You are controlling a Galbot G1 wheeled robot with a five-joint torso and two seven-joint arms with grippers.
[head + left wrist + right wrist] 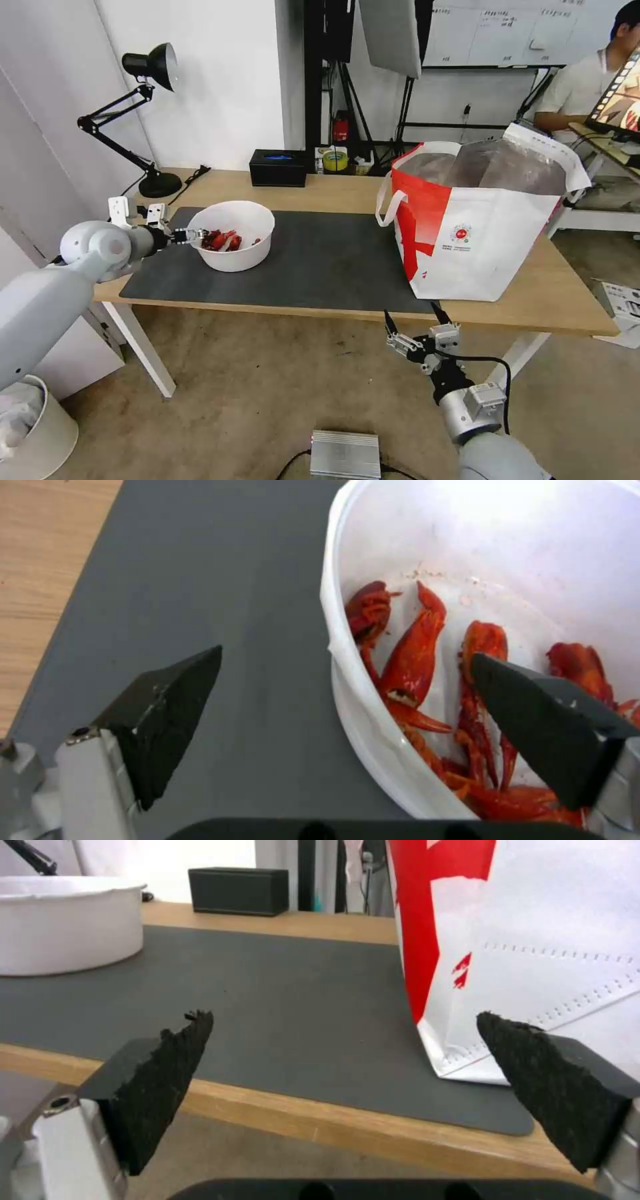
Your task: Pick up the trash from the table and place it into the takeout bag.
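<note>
A white round bowl point(235, 235) with red shellfish scraps point(417, 650) sits on the left part of the dark grey mat point(320, 263) on the light-wood table point(333, 187). My left gripper point(198, 235) is open at the bowl's left rim point(333, 645). It straddles the rim, with one finger point(167, 710) over the mat and the other finger point(540, 720) inside the bowl above the scraps. The takeout bag point(487, 233) stands open on the table's right side. My right gripper point(410, 312) hangs open at the table's front edge, facing the bag's lower corner point(467, 1060).
A black rectangular box point(278, 167) sits at the table's back edge, and a roll of tape is behind the table. A black desk lamp point(150, 120) stands at the back left. On the floor are a white bin point(33, 433) and a silver box point(345, 455).
</note>
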